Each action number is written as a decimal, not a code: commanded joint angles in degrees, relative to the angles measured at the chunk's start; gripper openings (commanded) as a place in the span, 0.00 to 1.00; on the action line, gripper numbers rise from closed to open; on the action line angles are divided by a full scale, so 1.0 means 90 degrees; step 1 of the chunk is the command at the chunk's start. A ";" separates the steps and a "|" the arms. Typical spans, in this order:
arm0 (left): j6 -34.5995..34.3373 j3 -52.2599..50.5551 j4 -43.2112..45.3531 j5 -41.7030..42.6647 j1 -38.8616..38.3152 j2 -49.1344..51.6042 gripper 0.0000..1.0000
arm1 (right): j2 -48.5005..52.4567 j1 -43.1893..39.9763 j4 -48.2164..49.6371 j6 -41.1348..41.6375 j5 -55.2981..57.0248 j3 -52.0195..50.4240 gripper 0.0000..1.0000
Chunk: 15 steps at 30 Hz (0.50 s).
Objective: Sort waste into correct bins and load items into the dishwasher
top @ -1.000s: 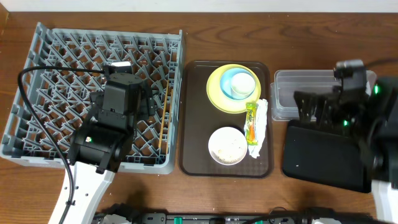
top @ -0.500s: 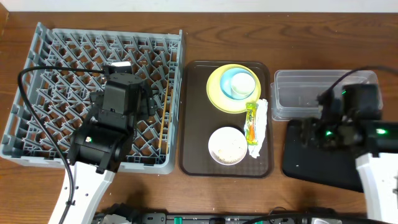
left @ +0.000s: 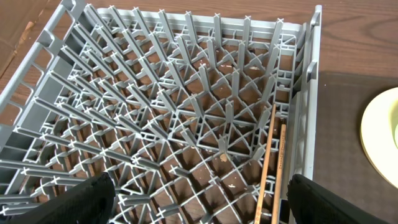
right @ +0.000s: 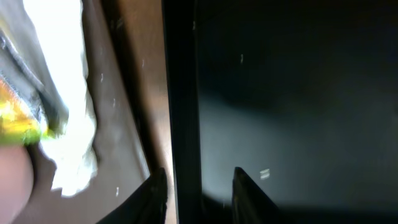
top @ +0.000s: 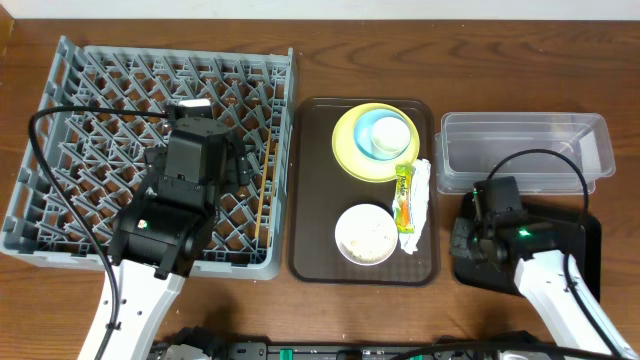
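Note:
My right gripper (right: 199, 174) (top: 465, 240) is low at the left edge of the black tray (top: 565, 235) (right: 298, 93), jaws narrowed astride its left wall, one finger outside and one inside. Just left of it, on the brown serving tray (top: 312, 180), lie the crumpled napkin (top: 420, 205) (right: 68, 93) and the yellow-green sachet (top: 404, 197) (right: 18, 118). A white bowl (top: 366, 233) holds rice. The yellow plate (top: 350, 150) carries the light blue bowl (top: 375, 125) with the small white cup (top: 392, 140) in it. My left gripper (left: 200, 183) hangs open over the grey dish rack (top: 100, 100), where two chopsticks (top: 265, 190) (left: 270, 168) lie.
The clear plastic tub (top: 525, 150) stands behind the black tray at the right. The brown serving tray's raised rim (right: 130, 93) runs close beside the black tray's wall. The left arm's cable loops over the rack's left side.
My right arm has swung from over the clear tub down to the black tray's left edge, and its jaws have closed from wide open to narrow. The left arm has not moved.

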 commanded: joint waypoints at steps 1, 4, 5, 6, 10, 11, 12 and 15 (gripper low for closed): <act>-0.0080 0.0119 -0.0017 -0.0131 0.0005 0.0024 0.92 | 0.0287 0.0138 0.0401 0.0182 0.0423 -0.0185 0.30; -0.0080 0.0119 -0.0017 -0.0131 0.0005 0.0022 0.92 | 0.0549 0.0138 0.0663 0.0180 0.0410 -0.0194 0.25; -0.0080 0.0119 -0.0017 -0.0131 0.0005 0.0024 0.92 | 0.0631 0.0138 0.0704 0.0175 0.0357 -0.0194 0.21; -0.0080 0.0119 -0.0017 -0.0131 0.0005 0.0022 0.92 | 0.0687 0.0138 0.0731 0.0136 0.0287 -0.0194 0.18; -0.0080 0.0119 -0.0017 -0.0131 0.0005 0.0022 0.92 | 0.0763 0.0163 0.0860 -0.0255 0.0049 -0.0192 0.09; -0.0080 0.0119 -0.0017 -0.0131 0.0005 0.0024 0.92 | 0.0755 0.0199 0.0877 -0.0408 0.0017 -0.0177 0.06; -0.0080 0.0119 -0.0017 -0.0131 0.0005 0.0024 0.92 | 0.0753 0.0299 0.0884 -0.0656 -0.0041 -0.0151 0.01; -0.0080 0.0119 -0.0017 -0.0131 0.0005 0.0024 0.92 | 0.0753 0.0449 0.0879 -0.0831 -0.0041 -0.0143 0.01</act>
